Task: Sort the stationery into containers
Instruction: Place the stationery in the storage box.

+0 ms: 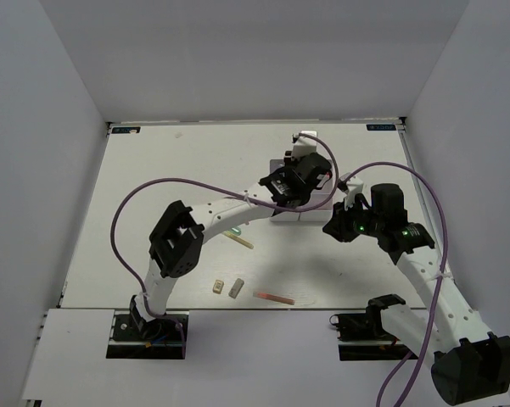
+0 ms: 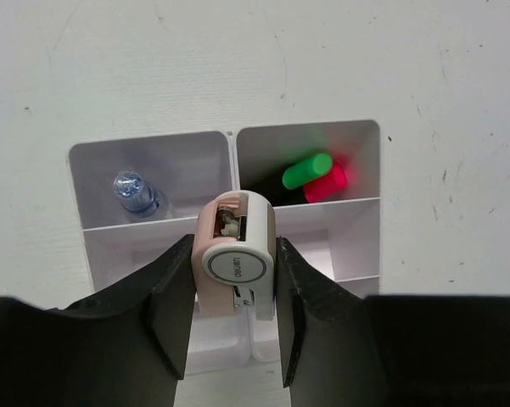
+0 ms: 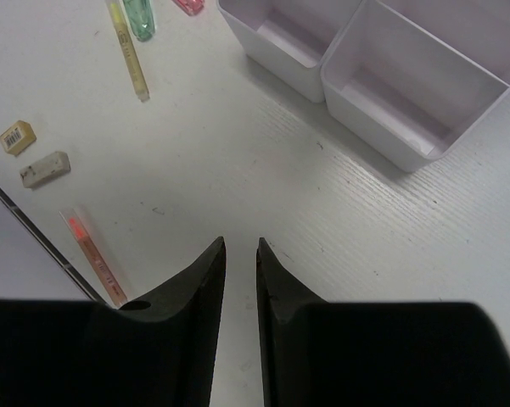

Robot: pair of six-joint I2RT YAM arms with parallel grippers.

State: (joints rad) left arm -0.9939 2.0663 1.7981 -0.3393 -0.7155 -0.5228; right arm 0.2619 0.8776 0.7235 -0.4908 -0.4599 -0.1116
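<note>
Left wrist view: left fingers (image 2: 171, 292) pinch a pink marker (image 2: 238, 254) over the box (image 2: 235, 161); right wrist view: right fingers (image 3: 205, 284) stand slightly apart, empty, above the worktop (image 3: 238, 153).

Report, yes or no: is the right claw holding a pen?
No: the right claw has nothing between its fingers, only bare table shows in the gap, and the pink pen lies apart from it.

Bright, even, diffuse light fr. above; faint soft shadows only. Top view sharp. Wrist views dark & detail-less in foreground; highlighter caps (image 2: 311, 170) blurred, colour bleeding.
</note>
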